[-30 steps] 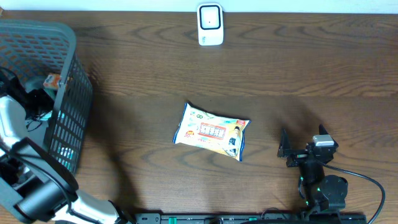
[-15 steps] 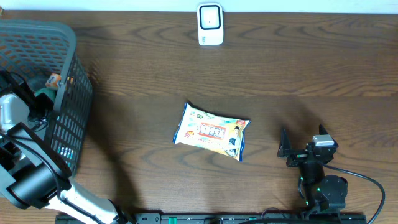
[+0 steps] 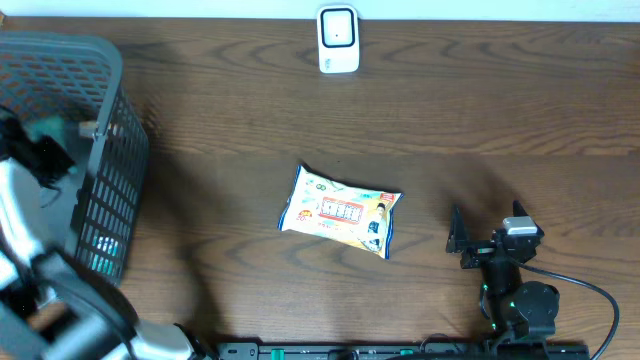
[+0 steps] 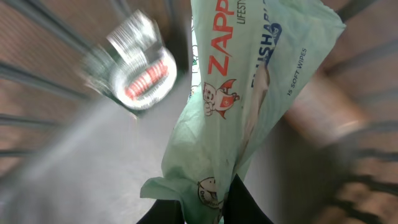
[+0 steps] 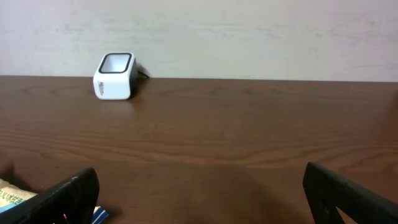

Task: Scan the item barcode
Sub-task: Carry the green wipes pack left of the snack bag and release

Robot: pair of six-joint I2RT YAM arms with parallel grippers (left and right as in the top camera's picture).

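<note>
My left gripper is inside the grey mesh basket, shut on the lower edge of a pale green pack of wet wipes, which hangs clamped between its black fingers. From overhead the left gripper and the green pack are a blur at the basket's left side. The white barcode scanner stands at the far edge of the table, also in the right wrist view as the scanner. My right gripper rests open at the front right, nothing between its fingers.
A white and yellow packet lies flat mid-table, left of the right gripper. In the basket, a blurred dark green box with a round white label lies beside the green pack. An orange item sits at the basket wall.
The left gripper has closed on the green pack in the basket and is moving with it, blurring the view. The right arm and the mid-table packet have not moved.
</note>
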